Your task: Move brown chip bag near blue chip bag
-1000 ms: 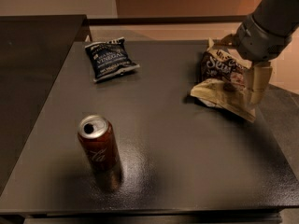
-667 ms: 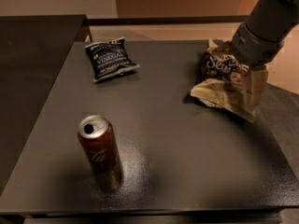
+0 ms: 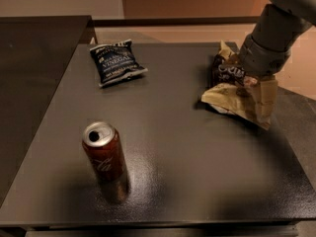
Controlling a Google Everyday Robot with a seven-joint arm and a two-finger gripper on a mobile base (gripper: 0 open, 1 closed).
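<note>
The brown chip bag [image 3: 229, 90] lies crumpled on the right side of the dark table [image 3: 187, 162], its dark top raised and its tan part spread toward the front. My gripper [image 3: 256, 90] comes down from the upper right and sits right on the bag's right side, touching it. The grey arm hides part of the bag. The blue chip bag [image 3: 116, 61], with white "VINEGAR" lettering, lies flat at the table's back left, well apart from the brown bag.
A red soda can [image 3: 103, 157] stands upright at the front left of the table. A second dark surface [image 3: 34, 63] adjoins the table on the left. The table's right edge is just to the right of the brown bag.
The arm has shifted slightly over the brown bag. The bag, the blue bag and the can have stayed where they were.
</note>
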